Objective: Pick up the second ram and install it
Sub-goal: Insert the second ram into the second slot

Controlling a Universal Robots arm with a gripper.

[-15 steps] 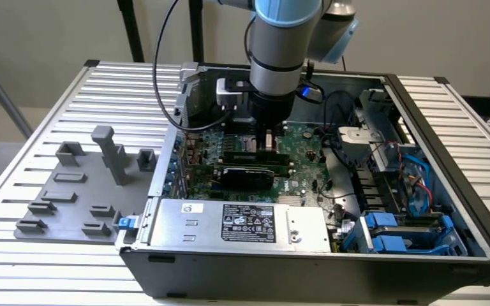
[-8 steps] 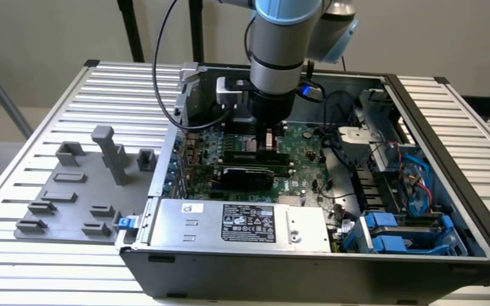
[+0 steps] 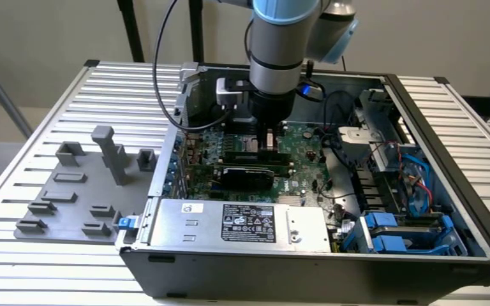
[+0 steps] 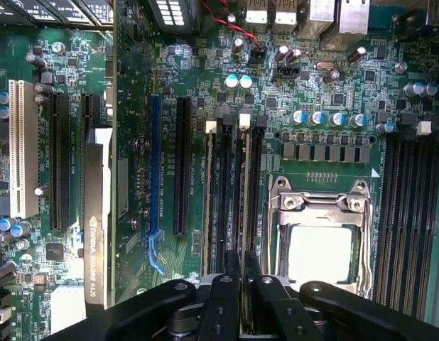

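A robot arm reaches down into an open computer case [image 3: 449,159] standing on a slatted bench [image 3: 74,115]. Its gripper [image 4: 241,266] has its jaws clamped on the second ram [image 4: 241,206], held edge-on over the motherboard's memory slots [image 4: 223,199] beside the processor socket [image 4: 320,234]. The stick looks light, stiff and fragile, best held by its long flat faces.

Exterior view was evenly lit and soft, with light shadow inside the case [image 3: 449,191]. Wrist view was fairly bright; the CPU socket [image 4: 320,245] glared white, and the tool [image 4: 241,284] was blurred.
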